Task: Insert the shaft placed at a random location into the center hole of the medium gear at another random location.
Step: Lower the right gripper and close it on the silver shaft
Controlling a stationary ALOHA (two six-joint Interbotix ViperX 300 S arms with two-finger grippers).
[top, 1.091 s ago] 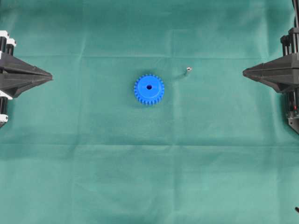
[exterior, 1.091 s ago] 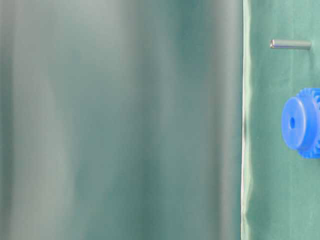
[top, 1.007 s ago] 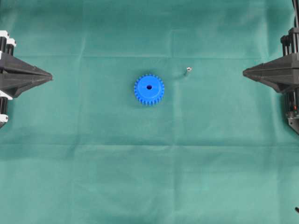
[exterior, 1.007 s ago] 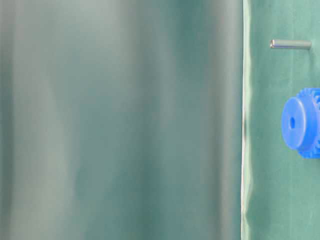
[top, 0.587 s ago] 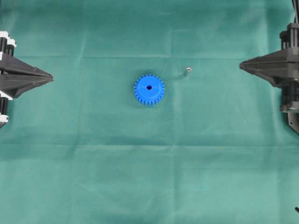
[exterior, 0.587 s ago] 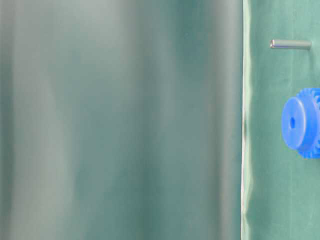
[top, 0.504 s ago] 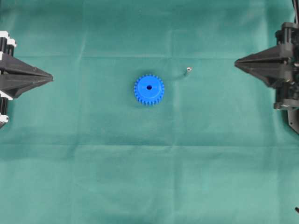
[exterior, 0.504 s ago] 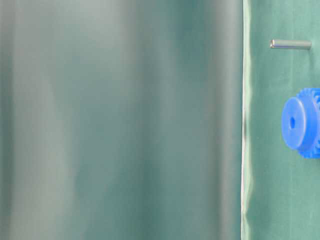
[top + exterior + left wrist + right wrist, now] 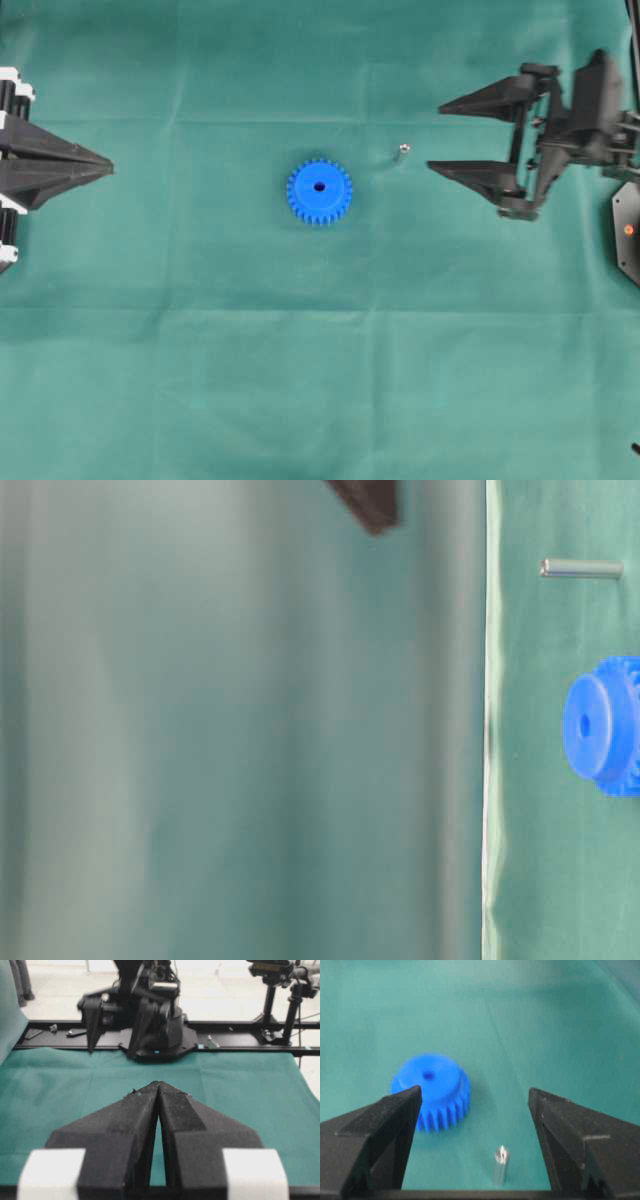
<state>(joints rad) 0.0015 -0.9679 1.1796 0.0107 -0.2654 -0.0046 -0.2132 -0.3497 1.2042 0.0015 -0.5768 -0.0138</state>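
At nine o'clock in the overhead view the left claw (image 9: 105,167) sits parked at the tabletop's (image 9: 300,380) edge, its two black fingers pressed together into a point with nothing between them; its own camera shows the same closed seam.

Near the middle of the green cloth lies the gear (image 9: 319,191), flat on its face with the hub up and the center hole (image 9: 319,186) open to the ceiling. It looks like rigid moulded plastic, light enough to skid on the cloth if pushed sideways, so any pressing should go straight down.

At about two o'clock from the gear, near it but not touching, stands the pin (image 9: 402,152), upright on its end, a shiny dot from above and a short cylinder with a chamfered tip in the right wrist view (image 9: 500,1165). It is probably hard, smooth steel: stiff, slippery, light and easy to tip over. The best hold is likely across its upper body, leaving the lower end free to enter the hole.

At three o'clock the right claw (image 9: 437,135) hangs with its fingers spread wide apart and empty, pointed toward the pin, which sits between the fingers in the wrist view.
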